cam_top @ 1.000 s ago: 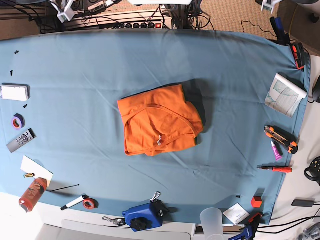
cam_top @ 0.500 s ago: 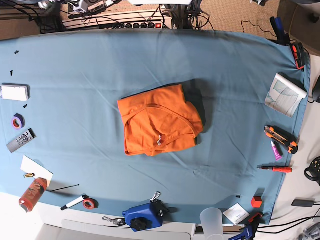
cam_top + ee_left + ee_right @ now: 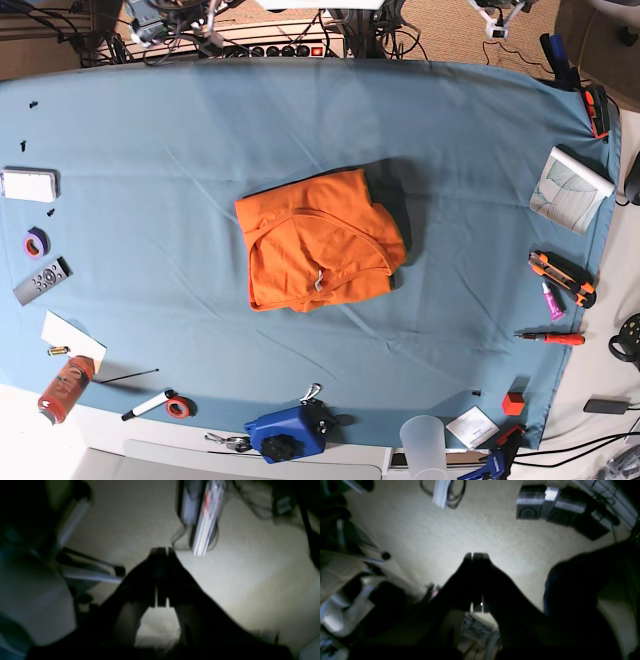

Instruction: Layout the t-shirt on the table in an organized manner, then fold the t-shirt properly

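One t-shirt [image 3: 320, 253], one table [image 3: 160, 130]

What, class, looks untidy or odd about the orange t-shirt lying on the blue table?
The t-shirt lies mid-table as a compact bundle, slightly rotated against the table edges. Its edges are uneven, the neckline curves across the top layer, and the lower edge bulges. Nothing looks spilled or damaged.

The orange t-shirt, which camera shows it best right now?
The base view: the t-shirt lies folded near the middle of the table, fully in frame. Both wrist views point at the floor off the table and show none of it.
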You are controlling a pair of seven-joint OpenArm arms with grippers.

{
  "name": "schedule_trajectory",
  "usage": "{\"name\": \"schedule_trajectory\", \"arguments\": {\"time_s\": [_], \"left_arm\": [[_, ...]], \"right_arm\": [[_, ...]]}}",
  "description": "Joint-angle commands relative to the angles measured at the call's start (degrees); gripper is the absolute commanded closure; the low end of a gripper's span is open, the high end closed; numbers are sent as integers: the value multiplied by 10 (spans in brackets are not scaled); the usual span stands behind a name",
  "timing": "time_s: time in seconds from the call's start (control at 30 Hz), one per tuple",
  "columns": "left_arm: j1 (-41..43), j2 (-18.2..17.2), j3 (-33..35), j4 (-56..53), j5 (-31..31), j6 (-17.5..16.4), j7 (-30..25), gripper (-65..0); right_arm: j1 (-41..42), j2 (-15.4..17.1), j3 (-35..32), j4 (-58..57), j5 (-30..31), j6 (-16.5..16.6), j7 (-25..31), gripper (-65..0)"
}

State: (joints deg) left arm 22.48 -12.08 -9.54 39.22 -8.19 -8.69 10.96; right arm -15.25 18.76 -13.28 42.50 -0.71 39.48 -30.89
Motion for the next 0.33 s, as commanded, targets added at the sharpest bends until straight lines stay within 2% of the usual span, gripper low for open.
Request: {"name": "schedule_trajectory", "arguments": {"time_s": [0.0,0.07,0.13,0.23,0.3], "left_arm": [[8,2,-1,-11,1,3,-23,0],[5,10,-1,-30,5,10,-64,0],[3,19,-1,-37,20,24,-76,0],[2,25,-1,-33,40,33,-76,0],[2,26,-1,-26,46,33,-76,0]], "right_arm": [[6,4,-12,-16,-21,5,21,0],[21,-3,-40,-53,-72,-41,84,0],[32,-7,-68,-82,-114,-88,141,0],[40,-11,-100,-103,-144,-135,169,0],[40,-11,-112,-103,-143,-148,170,0]]}}
